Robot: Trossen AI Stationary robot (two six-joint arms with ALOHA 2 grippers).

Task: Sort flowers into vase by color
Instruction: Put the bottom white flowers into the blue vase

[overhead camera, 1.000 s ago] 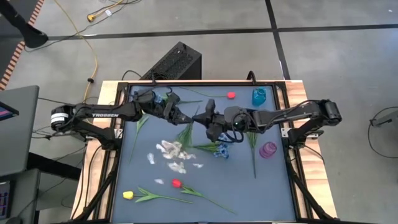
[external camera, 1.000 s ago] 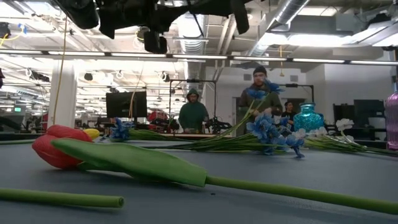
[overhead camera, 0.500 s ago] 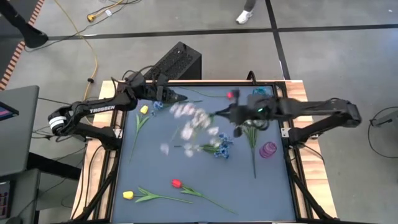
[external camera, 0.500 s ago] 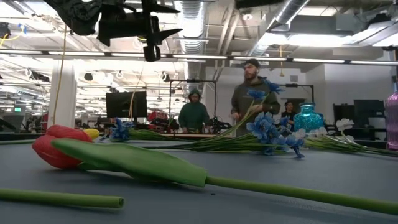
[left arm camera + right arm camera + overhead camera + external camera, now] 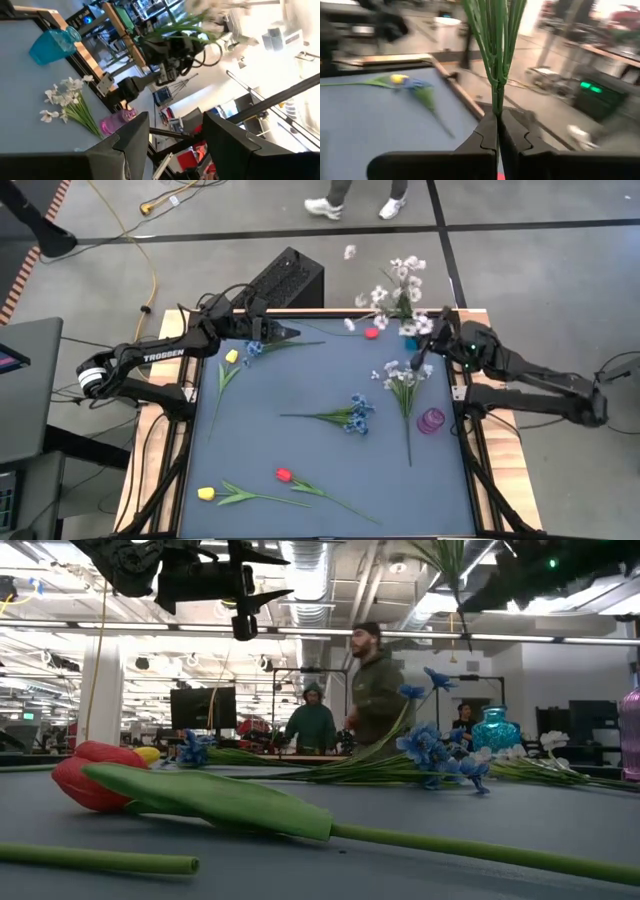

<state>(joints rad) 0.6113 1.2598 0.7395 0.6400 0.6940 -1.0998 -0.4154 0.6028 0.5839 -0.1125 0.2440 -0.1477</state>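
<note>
Red and yellow tulips (image 5: 283,475) lie at the near edge of the desk (image 5: 250,440), blue flowers (image 5: 355,415) mid-desk. Farther back, the right tool (image 5: 497,120) pinches a white spray (image 5: 393,292) by its stems above the teal vase (image 5: 496,728); the top-heavy blossoms could twist or slip from the thin grip. The left tool (image 5: 172,137) hangs spread, empty, at the far left.

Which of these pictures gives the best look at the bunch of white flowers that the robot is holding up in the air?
The high view: the whole white spray shows there, blossoms and stems, held by the right claw beside the teal vase. The right wrist view shows only its green stems pinched between the fingers. The low view catches just a few leaves at the top; the left wrist view shows it blurred.
</note>
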